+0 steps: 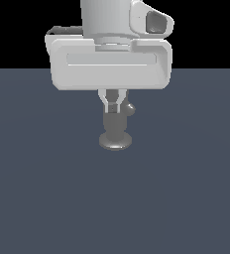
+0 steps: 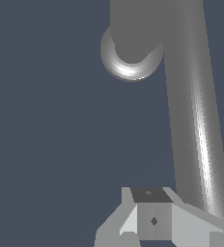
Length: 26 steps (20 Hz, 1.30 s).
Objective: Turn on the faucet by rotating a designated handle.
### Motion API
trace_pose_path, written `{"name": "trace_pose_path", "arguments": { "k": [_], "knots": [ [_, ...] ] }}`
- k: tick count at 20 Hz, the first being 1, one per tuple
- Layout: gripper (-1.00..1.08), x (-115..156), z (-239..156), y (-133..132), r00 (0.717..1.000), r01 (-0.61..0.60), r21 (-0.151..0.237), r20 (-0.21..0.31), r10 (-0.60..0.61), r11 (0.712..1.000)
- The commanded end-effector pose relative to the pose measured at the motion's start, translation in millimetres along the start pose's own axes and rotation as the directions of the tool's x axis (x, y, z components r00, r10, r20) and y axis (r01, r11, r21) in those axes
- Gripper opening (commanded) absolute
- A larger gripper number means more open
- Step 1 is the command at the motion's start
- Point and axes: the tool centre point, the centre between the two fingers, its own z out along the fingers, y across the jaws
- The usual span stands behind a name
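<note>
We see the faucet point(image 1: 115, 130) standing upright near the middle of the dark table point(image 1: 47, 198), its round disc base resting on the surface and its upper body mostly hidden behind our gripper point(image 1: 115, 100). In the exterior view the gripper hangs directly in front of, or over, the top of the cylinder, with its two fingers drawn close together — narrow, with no wide gap between them. Whether they actually pinch anything we cannot tell; nothing is clearly held.

The handle point(image 2: 193, 111) shows best in the wrist view, as a long grey rod running alongside the gripper's fingertips point(image 2: 152, 217), which appear just beside it and not around it. In the exterior view only its rounded end point(image 1: 131, 108) peeks out on the exterior view's right of the faucet body, so the rod seems to point largely toward or away from that camera.

We judge that the turn is not yet under way: the gripper looks placed to push the rod sideways, not to grip it.

What could go wrong from here? The rod is thin and round, so a push made too near its rounded end could let the closed fingers slip off — over or under it — and the handle would not rotate. A push aimed too close to the cylinder gives poor leverage and risks jamming the fingers against the thick body. Descending further could also strike the domed top.
</note>
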Motion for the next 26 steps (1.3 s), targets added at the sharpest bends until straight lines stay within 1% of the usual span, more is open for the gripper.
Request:
{"name": "trace_pose_path", "arguments": {
  "k": [1,24,25,26],
  "knots": [
    [-1.0,5,0,21,1.0,-0.017,0.0,-0.005,0.017,1.0],
    [-1.0,22,0,133,1.0,-0.017,-0.001,-0.005,0.017,1.0],
    [-1.0,22,0,133,1.0,-0.017,-0.001,-0.005,0.017,1.0],
    [-1.0,34,-13,115,0.999,0.018,-0.009,-0.036,-0.018,1.0]
  ]
}}
